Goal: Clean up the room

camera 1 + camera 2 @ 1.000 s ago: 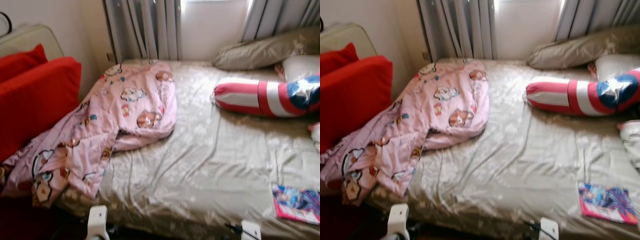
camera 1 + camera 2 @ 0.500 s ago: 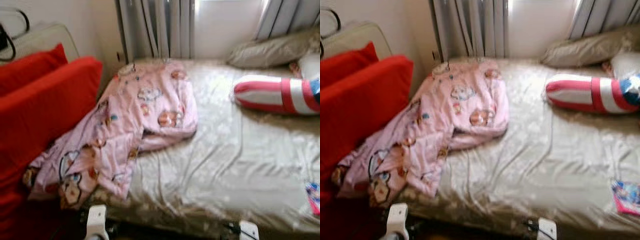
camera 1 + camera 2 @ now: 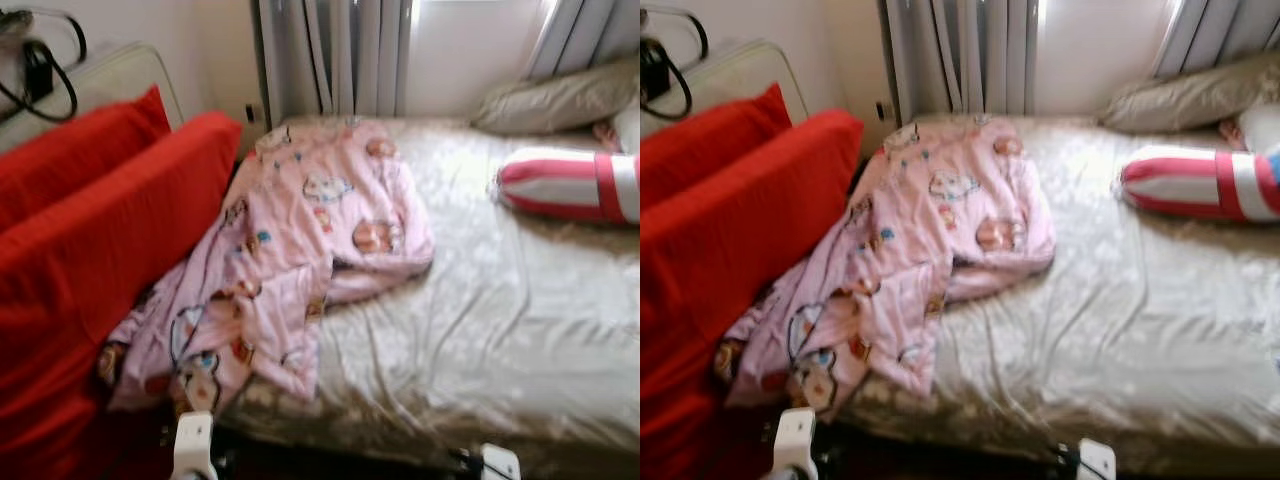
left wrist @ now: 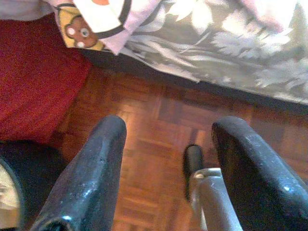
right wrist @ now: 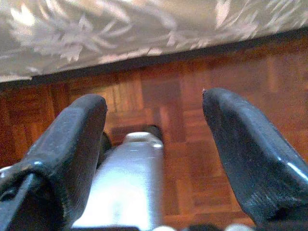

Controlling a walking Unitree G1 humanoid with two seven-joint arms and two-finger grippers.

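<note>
Bed (image 3: 480,330) has pink blanket (image 3: 290,250) sliding off its left edge; both grippers' fingers spread, empty; grab hanging corner first.

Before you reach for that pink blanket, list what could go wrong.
1. The pink blanket hangs off the bed edge beside the red cushions; a pull might drag it onto the wooden floor.
2. Both grippers, left and right, hang low over the floor, so a lift may snag the bed edge.
</note>
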